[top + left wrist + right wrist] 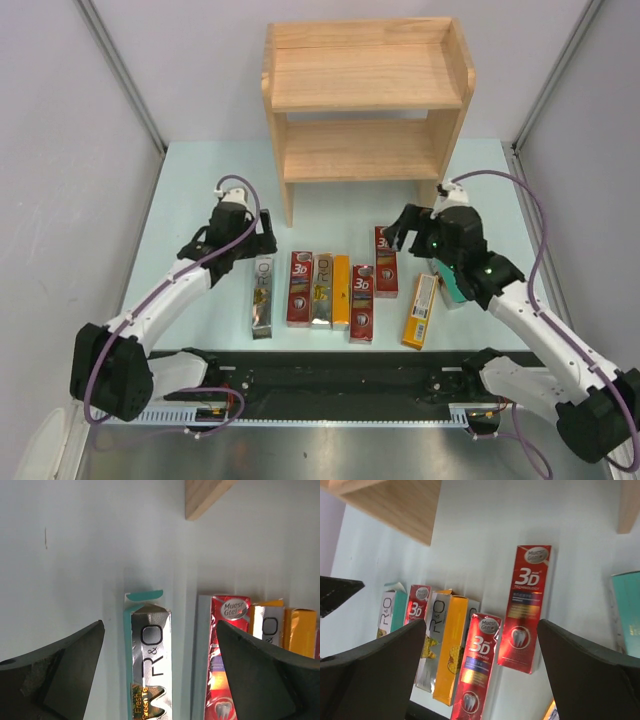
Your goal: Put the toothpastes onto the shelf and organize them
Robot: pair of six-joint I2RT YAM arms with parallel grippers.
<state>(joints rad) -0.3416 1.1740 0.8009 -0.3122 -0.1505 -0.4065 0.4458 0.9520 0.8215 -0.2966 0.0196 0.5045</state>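
Peeking half-hidden: teal carton [627, 615]; left fingers [55, 675], right fingers [590, 675] wide apart, empty.

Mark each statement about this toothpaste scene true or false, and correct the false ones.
1. Both tiers of the shelf hold no cartons. True.
2. The left tool grips the silver R&O carton. False: the tool is open and the carton lies ungripped on the table.
3. Three red 3D cartons lie on the table. True.
4. The right tool is shut. False: its jaws stand wide open and hold nothing.
5. The teal carton stands on the shelf's top tier. False: it lies on the table, at the right end of the group.
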